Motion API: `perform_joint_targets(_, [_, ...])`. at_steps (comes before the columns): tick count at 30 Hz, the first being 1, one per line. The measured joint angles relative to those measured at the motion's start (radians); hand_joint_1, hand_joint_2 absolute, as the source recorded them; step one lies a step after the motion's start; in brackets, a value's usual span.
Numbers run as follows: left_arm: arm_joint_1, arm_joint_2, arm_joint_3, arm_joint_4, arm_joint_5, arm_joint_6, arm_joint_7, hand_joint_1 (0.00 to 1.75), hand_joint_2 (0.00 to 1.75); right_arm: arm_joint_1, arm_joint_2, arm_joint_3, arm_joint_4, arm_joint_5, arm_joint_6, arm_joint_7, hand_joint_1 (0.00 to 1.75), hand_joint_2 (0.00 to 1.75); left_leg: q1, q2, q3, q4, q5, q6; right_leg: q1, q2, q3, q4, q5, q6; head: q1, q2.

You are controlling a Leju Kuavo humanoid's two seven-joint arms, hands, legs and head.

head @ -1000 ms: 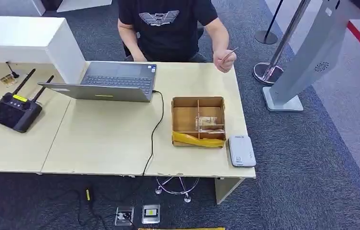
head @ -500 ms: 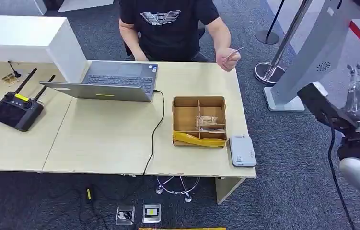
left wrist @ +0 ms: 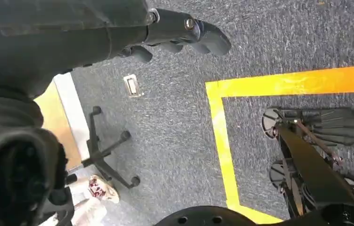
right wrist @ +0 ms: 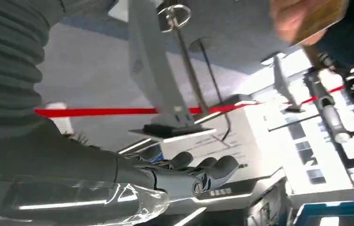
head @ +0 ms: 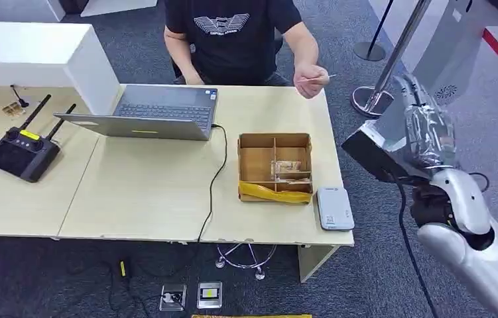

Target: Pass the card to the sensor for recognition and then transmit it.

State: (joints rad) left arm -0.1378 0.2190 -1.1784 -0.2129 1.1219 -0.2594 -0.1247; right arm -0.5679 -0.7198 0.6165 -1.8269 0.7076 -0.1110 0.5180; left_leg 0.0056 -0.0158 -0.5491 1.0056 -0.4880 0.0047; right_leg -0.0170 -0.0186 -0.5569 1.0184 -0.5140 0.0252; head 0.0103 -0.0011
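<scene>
The person's hand [head: 310,81] holds the card [head: 317,77] up over the far corner of the surface [head: 146,192]; the right hand [head: 425,132] is raised beside the surface, well short of the card, fingers [right wrist: 212,170] extended and empty (wrapped in clear plastic); the left hand [left wrist: 184,35] hangs over the carpet, fingers loosely curled, holding nothing; the sensor [head: 334,208] lies beside the box [head: 275,167].

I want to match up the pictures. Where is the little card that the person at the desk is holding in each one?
Head view: the thin tan card is near the top middle, pinched in the person's hand above the desk's far corner.
Left wrist view: not in it; this camera faces the grey carpet.
Right wrist view: a blurry tan shape at the top right, probably the card.
Shared landmark: the slanted grey kiosk stand.
</scene>
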Motion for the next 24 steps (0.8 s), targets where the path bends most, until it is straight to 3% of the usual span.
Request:
perform_joint_targets(11, [0.0, -0.002, 0.0, 0.0, 0.005, 0.0, 0.004, 0.0, 0.0, -0.016, 0.129, 0.075, 0.111, -0.007, -0.053, -0.059, 0.0, 1.75, 0.0, 0.0, 0.0, 0.0, 0.0, 0.0, 0.0, 0.0, 0.0, 0.0, 0.0, 0.0, 0.0, 0.0])
perform_joint_targets(24, [0.001, -0.008, 0.0, 0.0, 0.01, 0.0, 0.005, 0.0, 0.0, -0.021, 0.196, 0.11, 0.238, -0.015, -0.11, -0.095, 0.0, 1.75, 0.0, 0.0, 0.0, 0.0, 0.0, 0.0, 0.0, 0.0, 0.0, 0.0, 0.0, 0.0, 0.0, 0.0])
